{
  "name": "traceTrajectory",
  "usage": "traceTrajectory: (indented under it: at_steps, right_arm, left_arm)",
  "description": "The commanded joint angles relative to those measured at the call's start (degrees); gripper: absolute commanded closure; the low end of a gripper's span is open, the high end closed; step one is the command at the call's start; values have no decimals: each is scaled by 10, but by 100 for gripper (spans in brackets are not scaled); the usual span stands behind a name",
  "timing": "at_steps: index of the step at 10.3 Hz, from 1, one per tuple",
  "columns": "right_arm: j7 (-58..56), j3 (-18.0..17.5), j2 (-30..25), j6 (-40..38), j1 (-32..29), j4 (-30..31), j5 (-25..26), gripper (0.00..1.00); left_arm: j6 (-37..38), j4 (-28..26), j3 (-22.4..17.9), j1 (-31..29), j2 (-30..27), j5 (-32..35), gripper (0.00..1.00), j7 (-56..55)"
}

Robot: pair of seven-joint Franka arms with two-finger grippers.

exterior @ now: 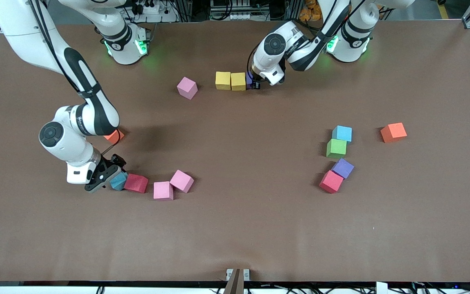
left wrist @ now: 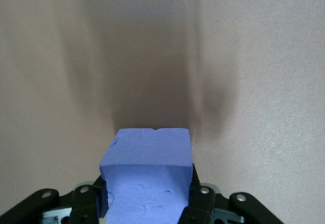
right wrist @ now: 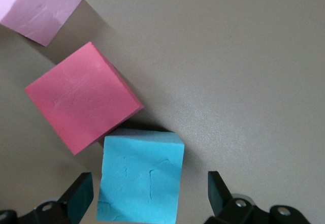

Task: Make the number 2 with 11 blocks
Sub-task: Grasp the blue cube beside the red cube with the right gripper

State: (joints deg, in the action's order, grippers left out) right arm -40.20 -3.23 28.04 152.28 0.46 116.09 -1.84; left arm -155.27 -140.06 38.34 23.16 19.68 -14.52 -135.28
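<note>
My left gripper (exterior: 254, 83) is shut on a purple block (left wrist: 147, 176), low at the table beside two yellow blocks (exterior: 230, 81) that stand in a row near the bases. My right gripper (exterior: 110, 181) is open, with its fingers on either side of a light blue block (right wrist: 141, 179) on the table. That block touches a red block (right wrist: 81, 98), which also shows in the front view (exterior: 136, 183). Two pink blocks (exterior: 173, 185) lie beside the red one. No digit shape shows, only the short row.
A third pink block (exterior: 187, 87) lies toward the right arm's end from the yellow pair. An orange block (exterior: 114, 136) is partly hidden by the right arm. Light blue (exterior: 342, 133), green (exterior: 336, 148), purple (exterior: 343, 168), red (exterior: 331, 181) and orange (exterior: 393, 132) blocks lie toward the left arm's end.
</note>
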Motion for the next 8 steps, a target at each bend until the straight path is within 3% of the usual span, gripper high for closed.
traceTrajectory:
  at_steps: [1, 8]
  right_arm:
    - [-18, -11, 10, 2, -11, -12, 4, 0]
    - [-39, -12, 31, 21, -12, -13, 2, 0]
  left_arm:
    - [-10, -4, -1, 0, -3, -10, 78, -7]
    - [-11, 3, -5, 0, 5, -7, 77, -6]
